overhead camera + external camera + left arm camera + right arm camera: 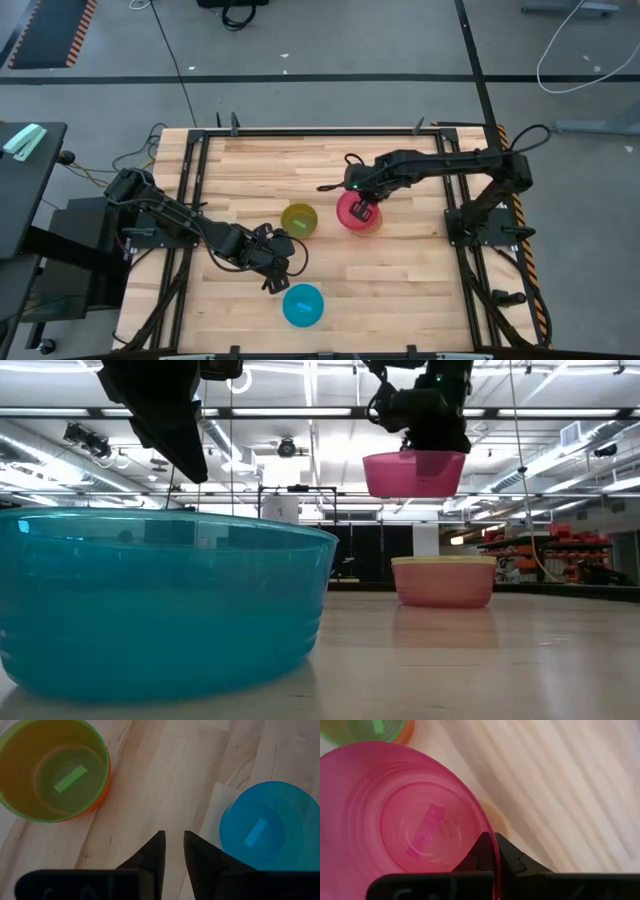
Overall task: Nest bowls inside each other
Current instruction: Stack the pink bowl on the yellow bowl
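Note:
My right gripper [362,208] is shut on a pink-red bowl [415,473], held in the air over a yellow-rimmed bowl [443,582] that stands on its base on the table. A green bowl sits nested inside an orange one [55,770], left of the pink one in the high view [299,220]. A blue bowl [303,305] stands alone near the near edge. My left gripper [173,840] hovers between the green-orange stack and the blue bowl, its fingers shut to a narrow slit and touching nothing. No purple bowl can be made out. My right gripper pinches the pink-red bowl's rim [487,827], one finger inside the bowl and one outside its wall. The fingers come from above, pointing down. The bowl hangs upright and lifted clear, well above the yellow-rimmed bowl.
Bare wood lies along the far part of the table [300,160] and at its right near corner. The black frame rails [190,200] run along both table sides. The blue bowl [150,610] fills the left foreground of the low view.

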